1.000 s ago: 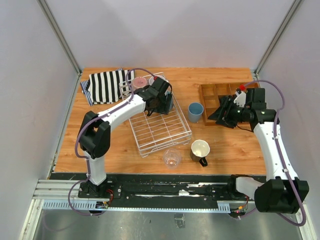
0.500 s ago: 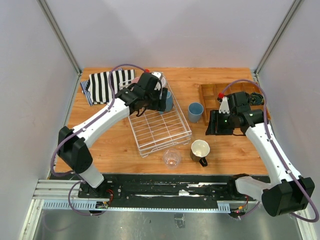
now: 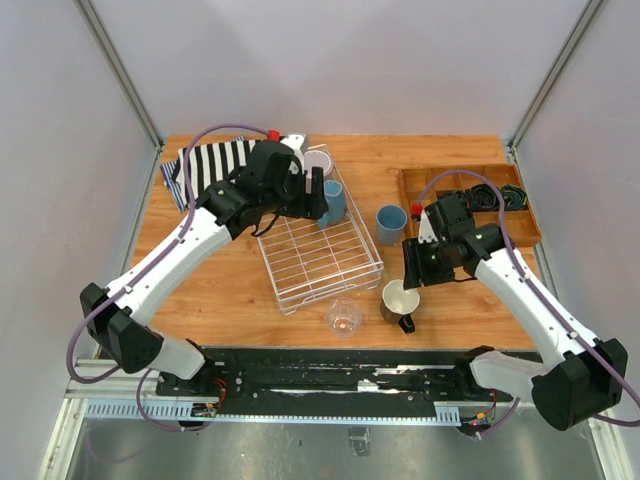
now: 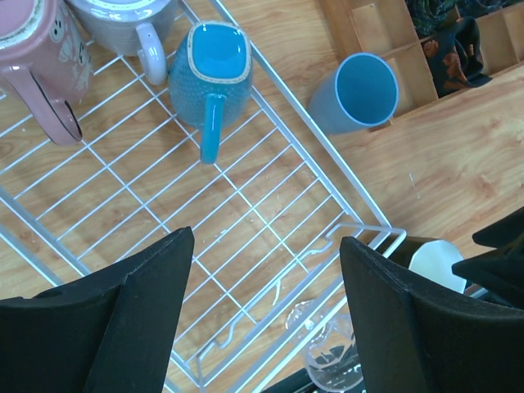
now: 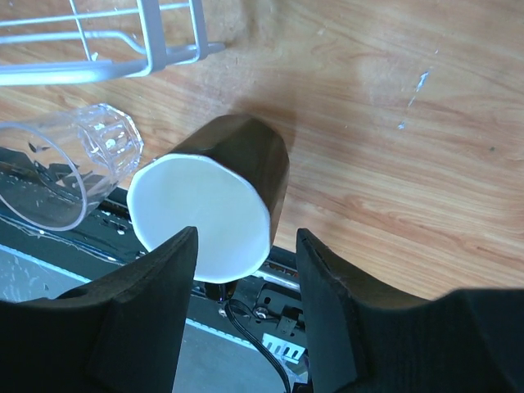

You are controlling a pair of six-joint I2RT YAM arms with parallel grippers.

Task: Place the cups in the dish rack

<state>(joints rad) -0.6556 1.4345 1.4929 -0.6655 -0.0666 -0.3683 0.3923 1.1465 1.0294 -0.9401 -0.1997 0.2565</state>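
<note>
From the top external view, the left gripper hangs over the far part of the dish rack, just beside the blue-grey mug standing in it. The grey-lilac cup is at the rack's far end. The right gripper hovers above the dark mug, which stands on the table near the rack's near right corner, with the clear glass to its left. The light blue tumbler stands between the rack and the wooden tray. Neither gripper's jaw gap can be read from here.

The left wrist view shows its jaws spread wide and empty over bare grid. Ahead of the fingers stand the blue-grey mug, the grey-lilac cup and the pink mug, the last hidden by the arm from above.

The right wrist view shows jaws moderately parted. The dark mug, cream inside showing, sits below and between the fingers, nearer the left one; contact cannot be told. The clear glass is close beside the mug.
</note>
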